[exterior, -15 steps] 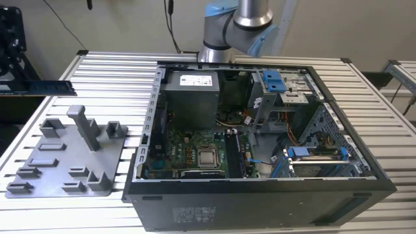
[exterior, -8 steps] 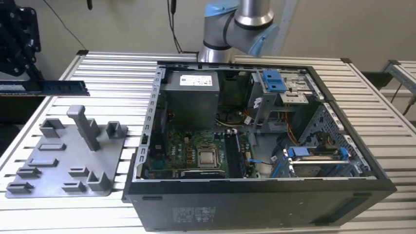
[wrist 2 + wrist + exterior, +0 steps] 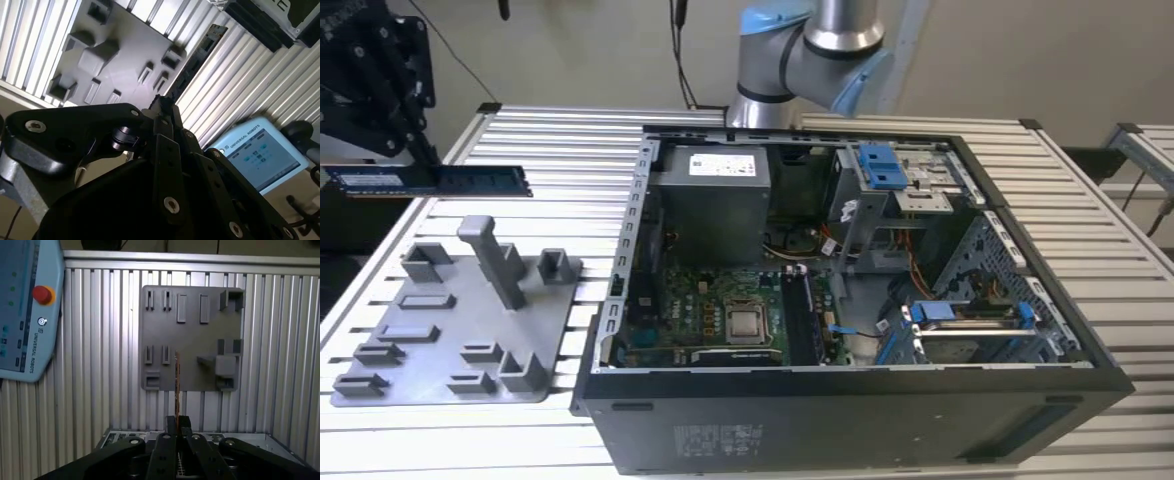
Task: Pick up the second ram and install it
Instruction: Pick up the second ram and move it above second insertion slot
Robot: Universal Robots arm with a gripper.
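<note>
The slatted table (image 3: 1121,290) carries an open computer case (image 3: 854,430) with its circuit board (image 3: 707,310) facing up. Just beside the case, on the exterior view's left, lies the grey tray (image 3: 447,335). Further out on that same side, well apart from the case, the gripper (image 3: 177,420) hangs over the tray, clenched on the middle of the second ram (image 3: 427,180). The stick juts out on both sides of the grip, clear of the table. It lies level, with its long axis pointing toward the case wall.
</note>
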